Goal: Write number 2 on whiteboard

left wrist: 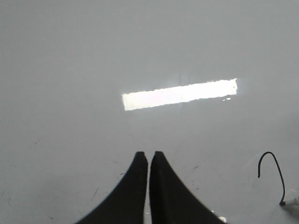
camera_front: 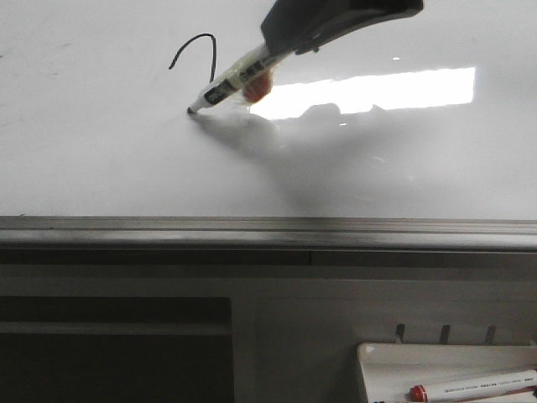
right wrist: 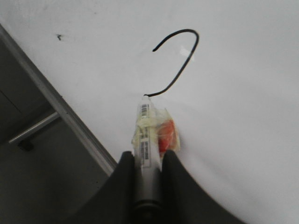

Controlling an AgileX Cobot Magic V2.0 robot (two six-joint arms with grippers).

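Note:
The whiteboard (camera_front: 101,168) fills the front view, with a bright rectangular reflection and a grey edge rail. A black marker line (camera_front: 201,52), a curved hook with a downstroke, is drawn on it; it also shows in the right wrist view (right wrist: 180,70) and the left wrist view (left wrist: 275,172). My right gripper (right wrist: 147,156) is shut on a white marker (camera_front: 235,84) with a red part taped to it. The marker tip touches the board at the line's lower end. My left gripper (left wrist: 149,155) is shut and empty above bare board, left of the line.
A grey metal rail (camera_front: 268,231) runs along the board's near edge. A small white tray (camera_front: 394,357) at lower right holds a second marker (camera_front: 474,388) with a red cap. Dark shelving sits below the rail at left.

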